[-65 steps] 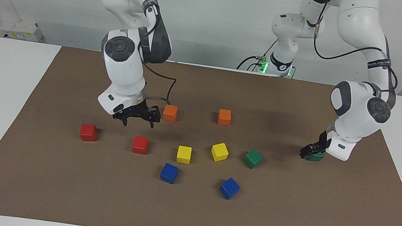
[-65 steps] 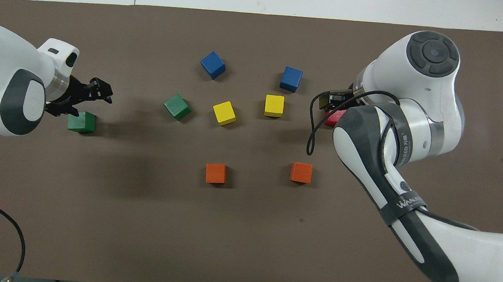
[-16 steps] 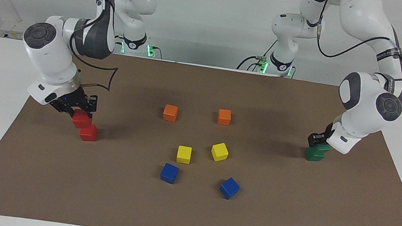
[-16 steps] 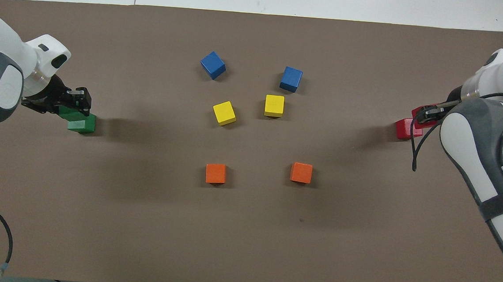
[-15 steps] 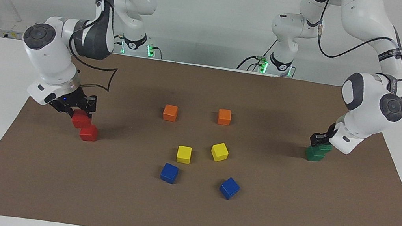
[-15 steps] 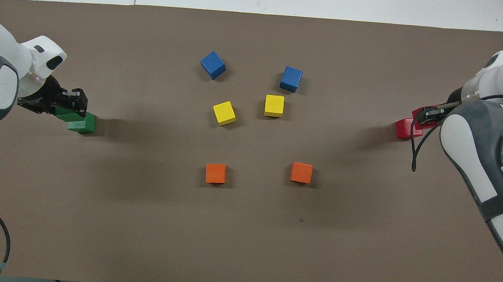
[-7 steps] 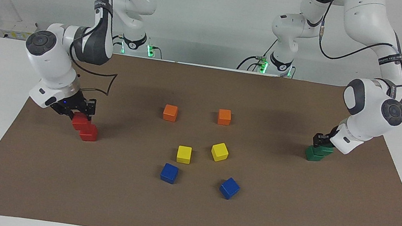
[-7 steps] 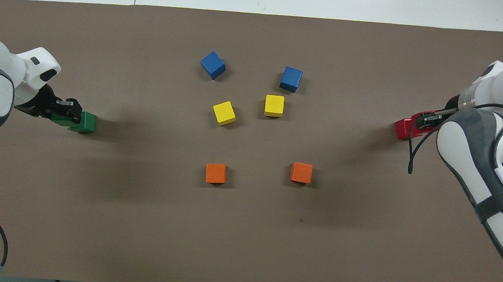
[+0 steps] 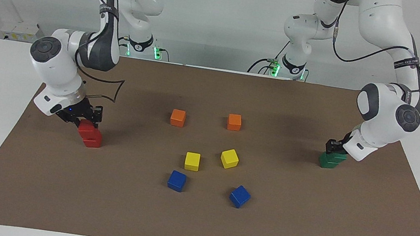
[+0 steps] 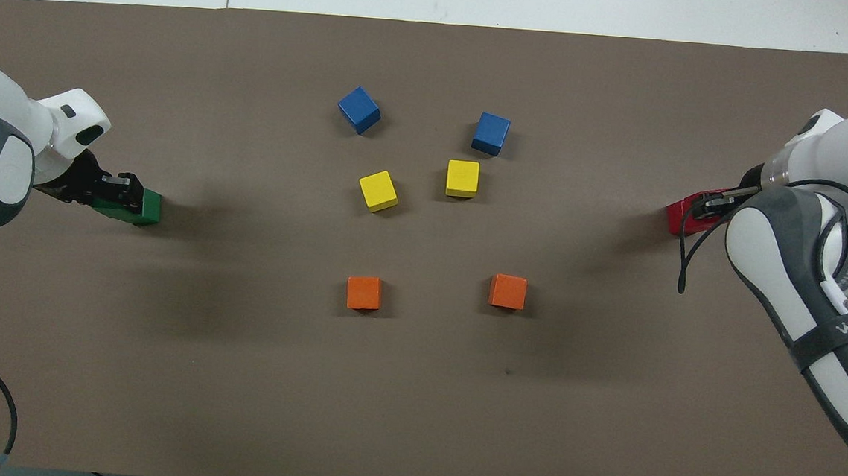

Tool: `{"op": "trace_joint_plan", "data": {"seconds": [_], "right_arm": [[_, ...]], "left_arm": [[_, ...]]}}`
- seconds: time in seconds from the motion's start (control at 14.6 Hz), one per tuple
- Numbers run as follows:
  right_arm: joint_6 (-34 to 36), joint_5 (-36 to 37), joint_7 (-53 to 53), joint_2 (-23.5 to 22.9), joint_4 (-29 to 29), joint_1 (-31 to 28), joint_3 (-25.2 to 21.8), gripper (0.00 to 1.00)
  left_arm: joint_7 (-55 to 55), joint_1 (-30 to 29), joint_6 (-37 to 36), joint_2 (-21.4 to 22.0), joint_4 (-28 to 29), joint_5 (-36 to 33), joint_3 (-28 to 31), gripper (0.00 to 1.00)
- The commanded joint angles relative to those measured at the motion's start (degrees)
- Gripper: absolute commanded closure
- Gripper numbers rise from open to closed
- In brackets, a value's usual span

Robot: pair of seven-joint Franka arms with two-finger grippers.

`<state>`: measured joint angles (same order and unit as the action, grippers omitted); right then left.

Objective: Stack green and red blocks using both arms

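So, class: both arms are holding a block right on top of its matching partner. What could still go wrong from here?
1. The right gripper holds the upper red block about squarely above the lower red block; released off-centre, it may tip off.
2. The left gripper holds the upper green block about squarely on the lower green block, but that stack could slide too.
3. Either gripper might nudge its stack while pulling away.

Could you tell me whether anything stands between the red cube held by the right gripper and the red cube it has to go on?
Nothing visible does. The right gripper is shut on the upper red cube, which sits directly above the lower red cube; whether they already touch is unclear. The nearest orange cube stands well aside.
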<state>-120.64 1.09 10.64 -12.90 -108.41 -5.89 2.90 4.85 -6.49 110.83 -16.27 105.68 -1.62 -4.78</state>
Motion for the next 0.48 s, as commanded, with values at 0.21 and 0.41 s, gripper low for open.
{"op": "trace_joint_plan", "data": {"seconds": [0.21,0.41], "right_arm": [[-2.93,-1.70,-0.27,-0.11,-1.18,-1.22,0.70,1.00],[-3.81,-1.70,-0.26,-0.11,-1.80,-1.67,0.70,1.00]], "left_arm": [[0.95,-1.16,2.63,2.74,4.35,0.57,0.03,1.00],[0.07,-1.07,4.83,3.27,6.38,0.66,-0.05,0.00]]}}
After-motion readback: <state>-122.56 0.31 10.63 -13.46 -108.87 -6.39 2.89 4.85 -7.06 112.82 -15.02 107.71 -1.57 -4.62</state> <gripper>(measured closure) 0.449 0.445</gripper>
